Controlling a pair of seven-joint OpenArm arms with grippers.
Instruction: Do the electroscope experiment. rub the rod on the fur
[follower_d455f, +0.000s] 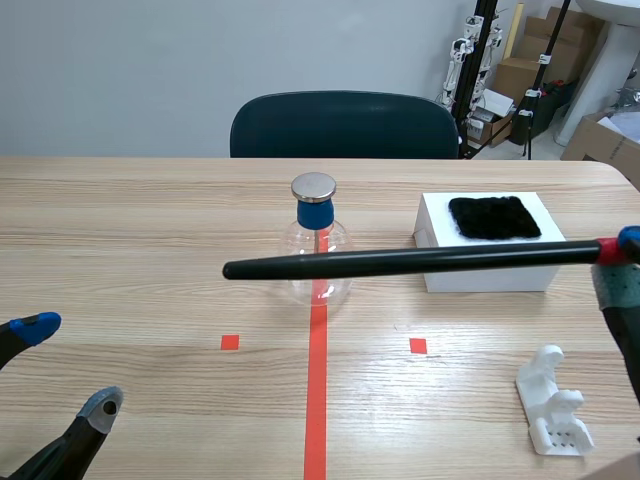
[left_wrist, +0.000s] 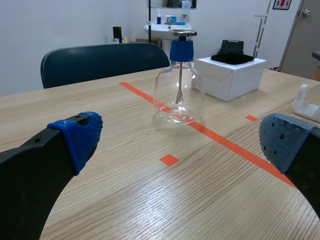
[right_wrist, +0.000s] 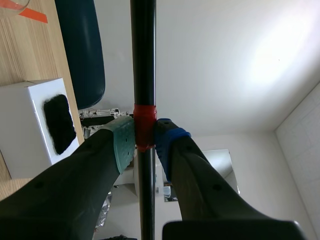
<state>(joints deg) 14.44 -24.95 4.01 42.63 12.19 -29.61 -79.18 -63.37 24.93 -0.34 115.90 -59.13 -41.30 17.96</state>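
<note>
The rod (follower_d455f: 400, 262) reads as a long, thin, stiff black stick. It is probably light, and smooth enough to swivel if you pinch it loosely. Your right pincer (right_wrist: 145, 140) is closed on it at the red band (right_wrist: 144, 125) near one end, with the green and blue pads (right_wrist: 125, 145) pressed against either side. That is a sensible handle. But nearly the whole length hangs out beyond the grip, so a push near the far tip will likely lever against the pads. Rub with the stretch nearer the grip and press lightly.

The rod lies level in the air above the surface (follower_d455f: 150, 220). In the scene view it crosses in front of the glass electroscope flask (follower_d455f: 335, 240), and its free tip ends past the flask on the left arm's side. It also passes across the front of the white box (follower_d455f: 490, 280). It is not on the fur (follower_d455f: 494, 217), a soft black patch on top of that box. Expect the fur to give and perhaps drag with the rod; you cannot tell whether it is fixed down. The flask looks fragile, so swing well clear of it.

Your left pincer (left_wrist: 182, 137) is spread wide, holds nothing and sits low over the surface, well apart from the flask.
</note>
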